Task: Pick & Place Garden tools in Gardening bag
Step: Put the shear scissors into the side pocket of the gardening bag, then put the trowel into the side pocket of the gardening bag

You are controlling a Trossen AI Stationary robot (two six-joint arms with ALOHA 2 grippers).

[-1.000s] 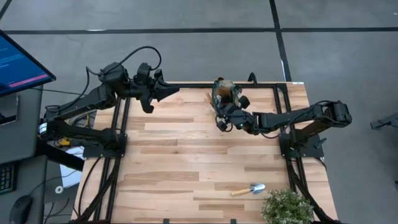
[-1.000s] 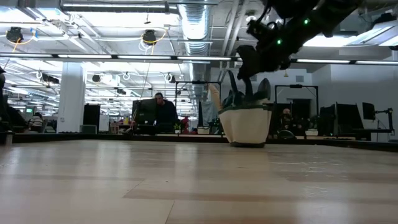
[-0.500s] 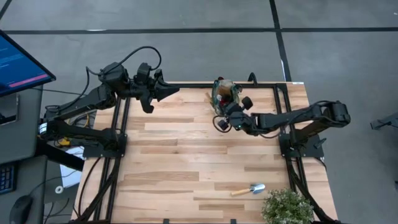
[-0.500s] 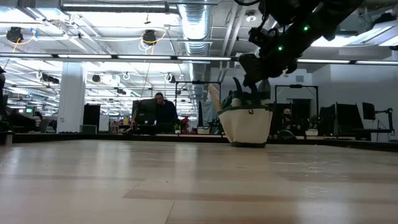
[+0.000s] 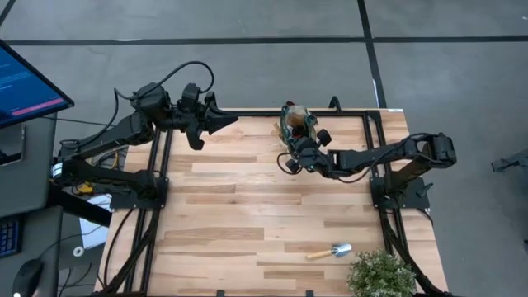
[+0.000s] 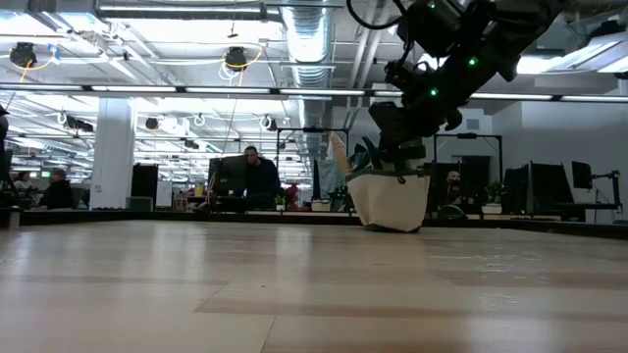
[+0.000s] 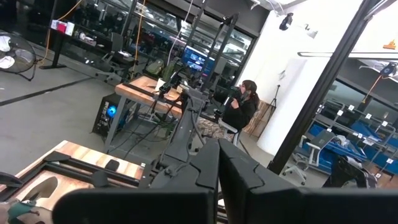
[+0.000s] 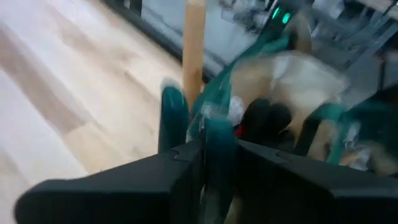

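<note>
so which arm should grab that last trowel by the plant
Right, probably. The trowel lies on the right arm's side of the table. The right gripper is at the bag; the left gripper waits at the far-left corner.

Even overhead light falls on my wooden table (image 5: pixel 247 206), casting soft shadows. At table height, bright ceiling strip lights (image 6: pixel 177 14) glare while my arm shows as a dark silhouette. My right wrist picture is heavily motion-blurred.

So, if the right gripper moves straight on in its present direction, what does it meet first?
Probably the gardening bag: the right gripper hangs at its open top, shut on the teal-handled pruning shears, so the shears would likely go in first. The depth is unclear.
</note>
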